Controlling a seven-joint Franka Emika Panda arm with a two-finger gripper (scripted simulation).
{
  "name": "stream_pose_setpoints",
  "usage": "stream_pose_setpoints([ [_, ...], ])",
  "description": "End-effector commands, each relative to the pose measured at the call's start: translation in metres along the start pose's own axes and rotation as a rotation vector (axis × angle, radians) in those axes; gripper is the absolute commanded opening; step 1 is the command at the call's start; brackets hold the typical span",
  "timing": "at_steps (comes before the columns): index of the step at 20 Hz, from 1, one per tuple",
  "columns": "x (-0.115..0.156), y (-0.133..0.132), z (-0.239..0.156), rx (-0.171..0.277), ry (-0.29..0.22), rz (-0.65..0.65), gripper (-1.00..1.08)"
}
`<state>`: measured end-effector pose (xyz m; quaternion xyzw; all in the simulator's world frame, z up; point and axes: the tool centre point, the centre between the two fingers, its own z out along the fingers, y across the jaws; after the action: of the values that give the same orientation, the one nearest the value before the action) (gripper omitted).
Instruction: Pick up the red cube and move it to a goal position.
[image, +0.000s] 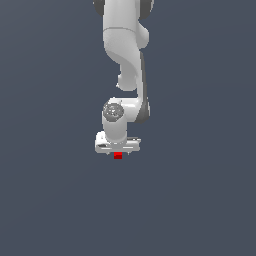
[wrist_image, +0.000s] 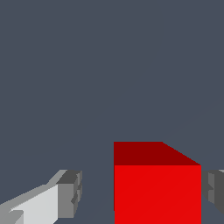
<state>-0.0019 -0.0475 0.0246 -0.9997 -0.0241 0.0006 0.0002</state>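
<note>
open floor around red cube (image: 118, 156)

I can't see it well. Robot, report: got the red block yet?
Gripper open, fingers either side of red cube. One finger looks close to cube, other shows a gap. Not gripped yet. Nothing in the way.

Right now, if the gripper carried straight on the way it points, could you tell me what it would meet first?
Most likely the red cube: in the wrist view it sits between the open fingers, off-centre toward one. The gripper hovers just above it; beyond lies only grey floor.
</note>
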Motion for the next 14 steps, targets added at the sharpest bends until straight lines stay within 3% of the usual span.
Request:
stream_pose_setpoints([
  [1, 0.0011, 0.0013, 0.0042, 0.0, 0.001, -0.002, 1.0],
  [3, 0.0014, 0.0016, 0.0047, 0.0, 0.001, -0.002, 1.0],
  [4, 0.0014, 0.0016, 0.0047, 0.0, 0.001, -0.002, -1.0],
  [14, 0.0013, 0.0013, 0.0046, 0.0, 0.001, -0.003, -1.0],
])
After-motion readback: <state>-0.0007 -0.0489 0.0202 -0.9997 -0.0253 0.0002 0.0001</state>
